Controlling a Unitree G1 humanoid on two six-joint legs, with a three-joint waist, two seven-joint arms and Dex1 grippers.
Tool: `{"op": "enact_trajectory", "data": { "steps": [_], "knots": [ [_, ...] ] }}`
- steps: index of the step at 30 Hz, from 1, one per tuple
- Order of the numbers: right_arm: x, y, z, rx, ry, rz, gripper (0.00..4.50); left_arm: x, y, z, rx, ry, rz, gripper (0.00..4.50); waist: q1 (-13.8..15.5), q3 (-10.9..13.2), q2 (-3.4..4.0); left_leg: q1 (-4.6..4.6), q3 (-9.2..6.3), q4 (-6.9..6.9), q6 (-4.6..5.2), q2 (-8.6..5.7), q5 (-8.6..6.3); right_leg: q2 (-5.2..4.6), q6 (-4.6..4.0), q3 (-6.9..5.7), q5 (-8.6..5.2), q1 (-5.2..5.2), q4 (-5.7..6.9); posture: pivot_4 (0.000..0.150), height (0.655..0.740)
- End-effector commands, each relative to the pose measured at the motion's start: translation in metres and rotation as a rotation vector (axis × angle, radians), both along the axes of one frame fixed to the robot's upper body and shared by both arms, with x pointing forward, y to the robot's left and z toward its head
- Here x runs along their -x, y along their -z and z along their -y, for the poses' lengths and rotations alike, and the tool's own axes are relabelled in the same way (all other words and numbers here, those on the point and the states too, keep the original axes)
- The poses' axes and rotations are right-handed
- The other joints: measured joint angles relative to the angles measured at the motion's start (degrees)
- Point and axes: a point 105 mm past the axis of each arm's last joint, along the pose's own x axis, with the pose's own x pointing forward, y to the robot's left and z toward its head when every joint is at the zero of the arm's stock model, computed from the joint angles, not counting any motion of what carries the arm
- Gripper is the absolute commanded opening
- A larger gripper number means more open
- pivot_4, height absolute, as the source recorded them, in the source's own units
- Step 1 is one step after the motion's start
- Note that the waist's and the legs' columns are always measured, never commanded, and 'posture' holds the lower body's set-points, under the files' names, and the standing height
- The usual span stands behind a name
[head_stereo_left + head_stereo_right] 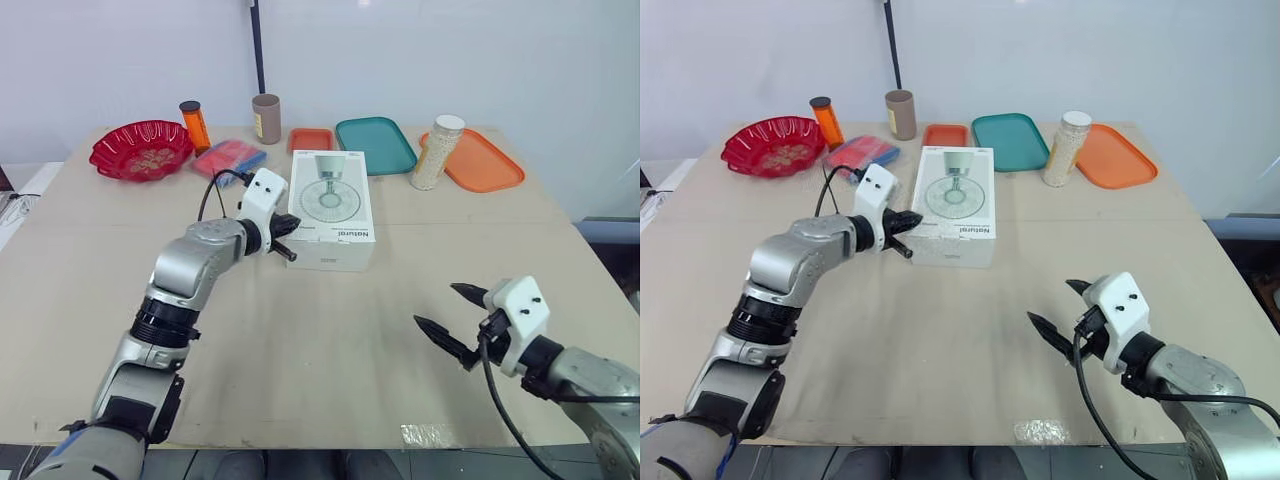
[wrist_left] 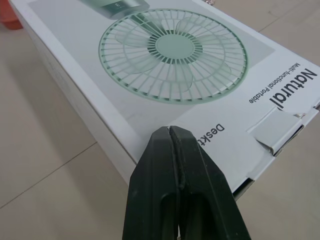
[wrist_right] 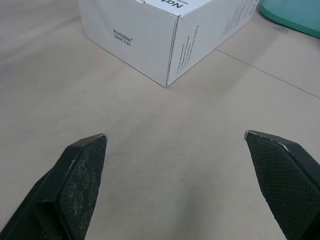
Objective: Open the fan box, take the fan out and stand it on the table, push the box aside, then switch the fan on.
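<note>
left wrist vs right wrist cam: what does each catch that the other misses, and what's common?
Left wrist, not right wrist: the box top with its fan picture, a lifted flap at one corner, and the shut left gripper at the top's edge.
Right wrist, not left wrist: the box's side panels printed "Portable Desk Fan", a teal tray corner beyond it, and the open right gripper facing bare table, apart from the box.
Both: the white box and the table.

A fan box (image 1: 332, 208) is laid on the beige table (image 1: 330, 340). Beyond it are set a small orange tray (image 1: 311, 139), teal tray (image 1: 375, 145), jar (image 1: 438, 152) and large orange tray (image 1: 480, 160) — beyond its left side, a red bowl (image 1: 141, 149), bottle (image 1: 195, 126), cup (image 1: 266, 118) and packet (image 1: 230, 157).
</note>
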Motion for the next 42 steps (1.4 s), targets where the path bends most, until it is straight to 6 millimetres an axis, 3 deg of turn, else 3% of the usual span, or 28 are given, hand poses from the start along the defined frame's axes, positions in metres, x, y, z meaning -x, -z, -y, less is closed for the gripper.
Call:
{"op": "enact_trajectory", "data": {
  "steps": [1, 4, 10, 21, 30, 42],
  "knots": [
    [0.000, -0.013, -0.006, -0.013, -0.003, 0.049, 4.50, -0.005, 0.003, 0.002, -0.028, -0.011, 0.039, 0.08, 0.0, 0.0, 0.00, 0.00, 0.00, 0.00, 0.00, 0.00, 0.00, 0.00, 0.00, 0.00, 0.00, 0.00, 0.00, 0.150, 0.7400],
    [0.000, -0.019, -0.011, -0.021, -0.016, 0.055, 4.50, -0.006, 0.005, 0.005, -0.005, -0.004, 0.033, 0.08, 0.0, 0.0, 0.01, 0.00, -0.01, 0.02, 0.00, 0.00, 0.00, 0.00, 0.01, 0.00, 0.00, 0.01, 0.01, 0.150, 0.7400],
    [-0.015, -0.039, -0.041, -0.025, -0.069, 0.086, 4.50, -0.002, 0.006, 0.012, 0.001, 0.035, 0.040, 0.08, -0.1, 0.0, 0.04, 0.03, -0.03, 0.03, 0.00, 0.01, 0.00, 0.03, 0.00, 0.00, 0.02, 0.01, 0.04, 0.150, 0.7400],
    [-0.058, -0.056, -0.075, 0.099, -0.084, 0.149, 4.50, -0.001, 0.013, 0.016, 0.006, 0.037, 0.023, 0.08, 0.0, 0.0, 0.06, -0.07, -0.12, 0.09, 0.00, -0.04, 0.00, -0.01, 0.03, -0.02, 0.00, 0.01, 0.01, 0.150, 0.7400],
    [-0.095, -0.053, -0.098, 0.132, -0.076, 0.169, 4.50, 0.000, 0.015, 0.019, 0.018, 0.032, 0.021, 0.08, -0.2, -0.1, 0.09, -0.08, -0.14, 0.11, 0.00, -0.02, 0.00, 0.02, 0.02, -0.01, 0.01, -0.03, 0.04, 0.150, 0.7400],
    [-0.113, -0.047, -0.106, 0.085, -0.038, 0.169, 4.50, 0.000, 0.015, 0.020, 0.021, 0.026, 0.017, 0.08, -0.2, -0.1, 0.10, -0.14, -0.18, 0.11, 0.00, -0.04, 0.00, -0.02, 0.02, -0.05, 0.01, -0.06, 0.04, 0.150, 0.7400]
  ]
}}
